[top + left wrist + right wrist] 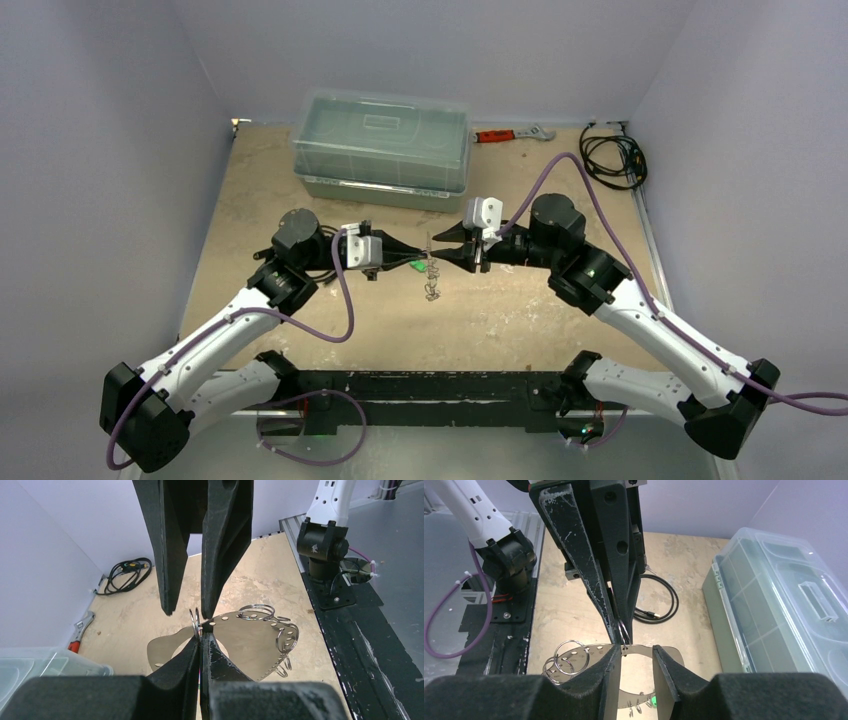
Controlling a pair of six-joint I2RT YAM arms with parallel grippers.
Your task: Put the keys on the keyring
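The keyring (pixel 432 285) is a flat pale oval tag (pixel 250 647) with small holes and several silver wire rings (pixel 256 612). It hangs above the table between both grippers. My left gripper (pixel 201 636) is shut on one small ring (pixel 195 624) at the tag's edge, and it also shows in the top view (pixel 420 263). My right gripper (pixel 636 649) is open, with its fingers either side of the tag's edge (pixel 669 652) near that ring (pixel 624 634). The green key head (pixel 653 700) and small silver rings (pixel 638 707) show at the tag's lower edge. Green also shows by the left fingertips (pixel 414 265).
A clear plastic lidded box (pixel 380 145) stands at the back of the table. A red-handled wrench (pixel 510 133) lies to its right. A black coiled cable (pixel 612 158) lies at the back right corner. The arm bases sit on a black rail (pixel 430 385) at the near edge.
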